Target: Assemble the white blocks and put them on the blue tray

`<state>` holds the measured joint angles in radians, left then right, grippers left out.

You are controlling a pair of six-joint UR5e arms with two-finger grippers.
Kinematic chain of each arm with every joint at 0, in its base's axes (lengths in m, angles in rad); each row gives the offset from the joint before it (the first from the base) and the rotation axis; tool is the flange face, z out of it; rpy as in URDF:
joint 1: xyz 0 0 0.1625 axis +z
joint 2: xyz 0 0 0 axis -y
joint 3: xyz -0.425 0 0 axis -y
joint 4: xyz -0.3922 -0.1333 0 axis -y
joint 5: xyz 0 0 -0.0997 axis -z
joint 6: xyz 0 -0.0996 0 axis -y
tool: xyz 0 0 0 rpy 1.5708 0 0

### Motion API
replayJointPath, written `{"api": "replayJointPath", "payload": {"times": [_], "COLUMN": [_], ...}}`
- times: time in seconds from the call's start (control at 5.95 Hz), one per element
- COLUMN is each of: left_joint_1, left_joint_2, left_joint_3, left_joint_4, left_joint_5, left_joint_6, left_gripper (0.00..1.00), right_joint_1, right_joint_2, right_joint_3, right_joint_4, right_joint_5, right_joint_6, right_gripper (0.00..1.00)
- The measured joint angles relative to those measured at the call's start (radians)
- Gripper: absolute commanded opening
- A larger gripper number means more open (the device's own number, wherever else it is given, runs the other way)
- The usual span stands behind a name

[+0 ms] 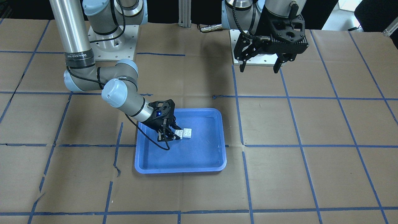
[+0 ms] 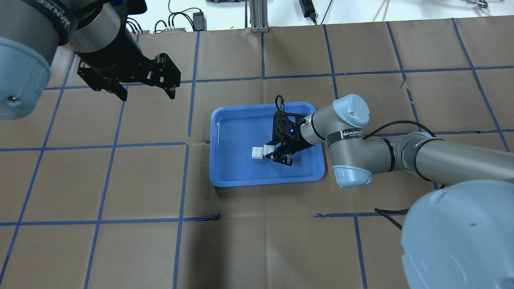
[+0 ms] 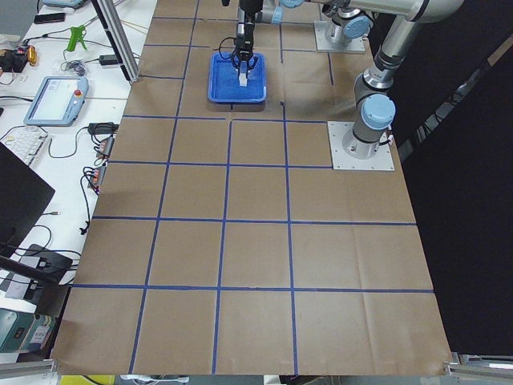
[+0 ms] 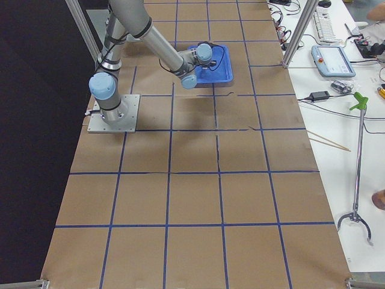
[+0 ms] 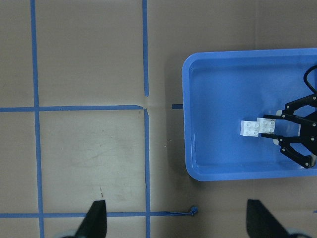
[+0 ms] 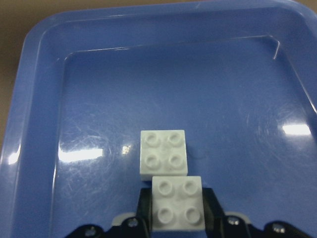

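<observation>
Two white blocks lie in the blue tray (image 1: 180, 169), set edge to edge and slightly offset. My right gripper (image 1: 173, 135) is low in the tray and shut on one white block (image 6: 177, 203). The other white block (image 6: 163, 153) touches it just beyond the fingertips; whether they are locked together I cannot tell. In the overhead view the held block (image 2: 268, 149) sits by the right gripper (image 2: 278, 155), the other block (image 2: 257, 153) to its left. My left gripper (image 1: 261, 67) is open and empty, high above the table, away from the tray (image 2: 265, 182).
The table is brown paper with a blue tape grid (image 2: 184, 180). The arm base plates (image 1: 112, 43) stand at the robot side. The tray's rim (image 5: 237, 174) surrounds the blocks (image 5: 251, 128). The left gripper's fingertips (image 5: 96, 220) frame bare paper.
</observation>
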<state>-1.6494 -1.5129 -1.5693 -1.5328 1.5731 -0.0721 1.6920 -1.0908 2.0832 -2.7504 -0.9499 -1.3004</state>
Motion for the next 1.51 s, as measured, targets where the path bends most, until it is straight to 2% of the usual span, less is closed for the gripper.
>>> {"api": "replayJointPath", "payload": {"times": [0.34, 0.67, 1.01, 1.34, 1.51], "left_joint_1": [-0.001, 0.000, 0.000, 0.000, 0.000], "left_joint_2": [0.002, 0.003, 0.005, 0.005, 0.005], "left_joint_3": [0.000, -0.001, -0.002, -0.003, -0.003], "left_joint_4": [0.002, 0.005, 0.006, 0.007, 0.007], "left_joint_5": [-0.001, -0.001, -0.001, 0.000, 0.000], "left_joint_6": [0.000, 0.000, 0.000, 0.000, 0.000], "left_gripper": [0.99, 0.99, 0.99, 0.99, 0.99], "right_joint_1": [0.000, -0.002, -0.006, -0.028, -0.049], "right_joint_2": [-0.001, -0.005, -0.054, -0.152, -0.212], "right_joint_3": [0.000, -0.003, -0.009, -0.014, -0.028], "right_joint_4": [0.000, -0.001, 0.024, 0.155, 0.257], "right_joint_5": [-0.001, -0.005, -0.054, -0.101, -0.144], "right_joint_6": [0.016, 0.023, 0.063, 0.107, 0.128], "right_gripper": [0.99, 1.00, 1.00, 1.00, 1.00]}}
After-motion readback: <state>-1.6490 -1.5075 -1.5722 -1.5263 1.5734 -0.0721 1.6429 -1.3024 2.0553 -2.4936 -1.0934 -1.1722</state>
